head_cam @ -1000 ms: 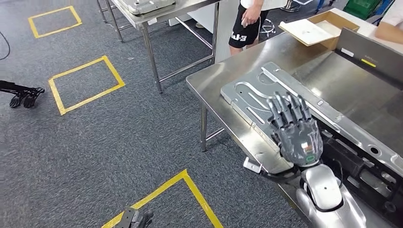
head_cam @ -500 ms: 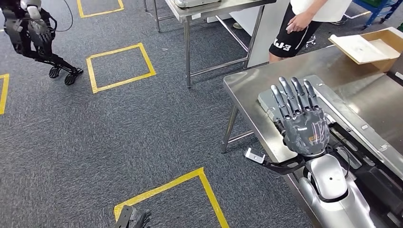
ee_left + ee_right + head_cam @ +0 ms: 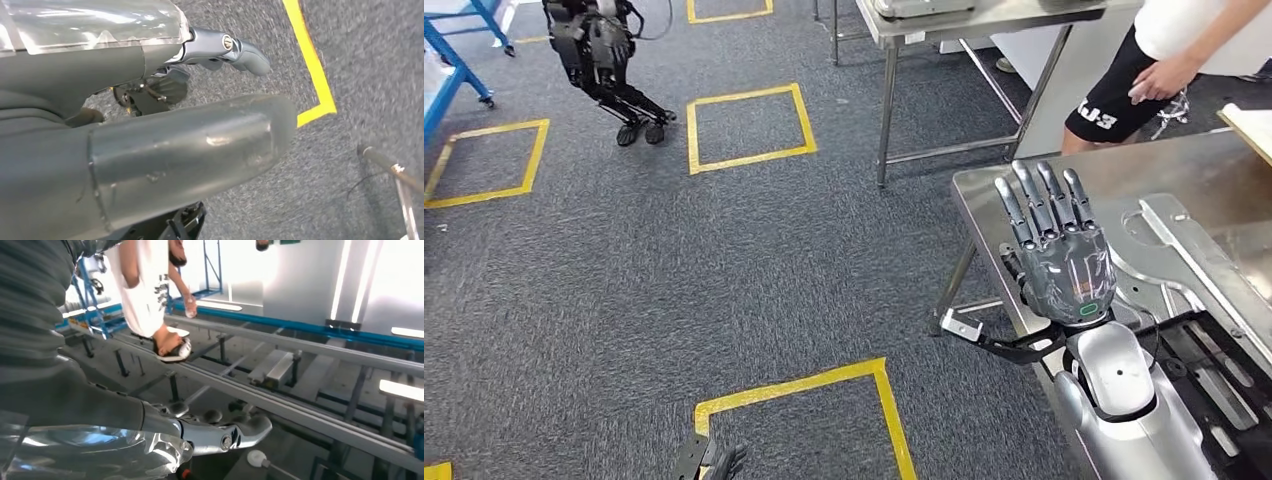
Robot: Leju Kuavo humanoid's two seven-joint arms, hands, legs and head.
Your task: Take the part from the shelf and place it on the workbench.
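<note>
The part (image 3: 1189, 255), a flat grey metal plate with slots, lies on the steel workbench (image 3: 1064, 180) at the right. My right hand (image 3: 1059, 255) is raised over the bench's far left corner, just left of the plate, with its fingers straight and apart and nothing in it. The right wrist view shows that same right hand (image 3: 215, 432) empty. Low beside my body hangs my left hand (image 3: 711, 462) above the grey carpet. In the left wrist view the left hand (image 3: 165, 140) holds nothing, and its fingers (image 3: 235, 47) are loosely extended.
A person (image 3: 1129, 95) in black shorts stands behind the workbench. A second steel table (image 3: 984, 15) stands at the back. Another humanoid robot (image 3: 604, 50) is at the far left, near a blue frame (image 3: 454, 65). Yellow tape squares (image 3: 749, 125) mark the carpet.
The whole view has swung to the left, so the workbench and part now sit further right. My right hand has come off the plate and is raised at the bench corner.
</note>
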